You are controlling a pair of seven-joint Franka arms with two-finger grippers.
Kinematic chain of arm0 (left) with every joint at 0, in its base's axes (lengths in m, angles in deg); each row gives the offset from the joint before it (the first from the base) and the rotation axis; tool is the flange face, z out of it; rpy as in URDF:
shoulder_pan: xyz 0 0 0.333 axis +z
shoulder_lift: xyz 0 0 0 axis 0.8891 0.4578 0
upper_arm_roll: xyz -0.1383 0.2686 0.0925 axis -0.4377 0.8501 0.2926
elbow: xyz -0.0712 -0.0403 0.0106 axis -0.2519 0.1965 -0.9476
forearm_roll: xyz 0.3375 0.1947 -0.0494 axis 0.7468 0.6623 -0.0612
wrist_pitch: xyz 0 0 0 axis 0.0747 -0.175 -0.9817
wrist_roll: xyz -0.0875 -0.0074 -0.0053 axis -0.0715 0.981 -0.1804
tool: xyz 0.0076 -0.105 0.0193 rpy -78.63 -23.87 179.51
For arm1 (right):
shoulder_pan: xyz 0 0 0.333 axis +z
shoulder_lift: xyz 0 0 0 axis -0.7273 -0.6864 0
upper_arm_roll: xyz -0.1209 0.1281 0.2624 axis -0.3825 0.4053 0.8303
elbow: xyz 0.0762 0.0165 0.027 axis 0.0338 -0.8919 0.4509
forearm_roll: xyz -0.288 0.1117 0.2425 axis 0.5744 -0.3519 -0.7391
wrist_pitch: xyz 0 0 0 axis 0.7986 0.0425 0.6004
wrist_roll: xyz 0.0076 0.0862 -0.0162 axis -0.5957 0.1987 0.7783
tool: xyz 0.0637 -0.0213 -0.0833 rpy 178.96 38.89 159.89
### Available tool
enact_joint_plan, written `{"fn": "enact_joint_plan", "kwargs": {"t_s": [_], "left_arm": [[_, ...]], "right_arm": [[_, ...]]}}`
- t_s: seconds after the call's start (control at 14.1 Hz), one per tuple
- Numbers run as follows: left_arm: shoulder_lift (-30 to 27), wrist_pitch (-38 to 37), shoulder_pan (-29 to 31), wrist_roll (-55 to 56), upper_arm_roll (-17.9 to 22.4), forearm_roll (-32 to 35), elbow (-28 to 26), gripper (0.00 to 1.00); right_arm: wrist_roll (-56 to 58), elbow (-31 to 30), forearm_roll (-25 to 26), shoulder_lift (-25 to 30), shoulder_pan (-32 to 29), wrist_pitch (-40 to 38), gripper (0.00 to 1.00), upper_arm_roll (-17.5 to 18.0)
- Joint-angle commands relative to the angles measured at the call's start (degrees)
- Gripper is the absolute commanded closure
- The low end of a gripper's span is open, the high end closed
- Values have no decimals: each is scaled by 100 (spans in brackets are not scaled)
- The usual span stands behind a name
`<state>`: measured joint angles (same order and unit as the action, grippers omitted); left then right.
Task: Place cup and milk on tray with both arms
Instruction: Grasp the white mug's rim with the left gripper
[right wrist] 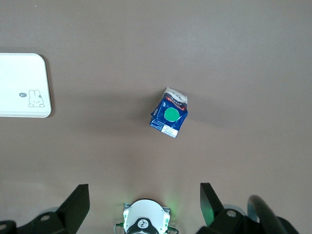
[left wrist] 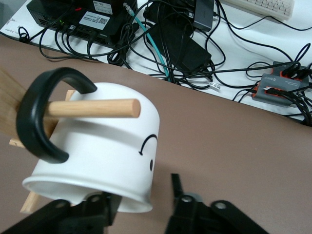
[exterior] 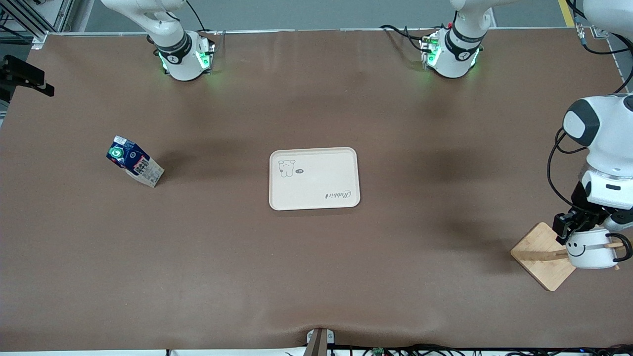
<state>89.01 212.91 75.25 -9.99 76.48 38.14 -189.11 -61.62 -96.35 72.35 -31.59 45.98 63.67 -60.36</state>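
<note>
Cup (left wrist: 102, 146) rim sits between left end effector (left wrist: 141, 202) fingers.

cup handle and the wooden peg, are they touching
Touching: left wrist view shows the cup hanging by its black handle on the wooden peg threaded through it.

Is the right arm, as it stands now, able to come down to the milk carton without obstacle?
Probably yes. The right end effector hangs open high above the table, the milk carton stands alone on bare table toward that arm's end, and nothing lies between them.
</note>
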Motion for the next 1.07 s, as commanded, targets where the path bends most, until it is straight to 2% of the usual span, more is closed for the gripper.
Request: {"fn": "enact_joint_plan", "kwargs": {"t_s": [0.0,0.14,0.43,1.0], "left_arm": [[129,53,-10,0,-34,138,184,83],[138,10,-81,-61,-34,181,272,98],[112,-69,-142,-115,-52,323,334,100],[-64,-2510,-871,-53,-78,314,1458,100]], "right_arm": [[-47,-7,56,-52,-134,13,0,72],[-47,10,48,-52,-126,22,0,72],[-47,19,48,-79,-126,22,0,72],[-29,81,30,-246,-134,-13,0,81]]}}
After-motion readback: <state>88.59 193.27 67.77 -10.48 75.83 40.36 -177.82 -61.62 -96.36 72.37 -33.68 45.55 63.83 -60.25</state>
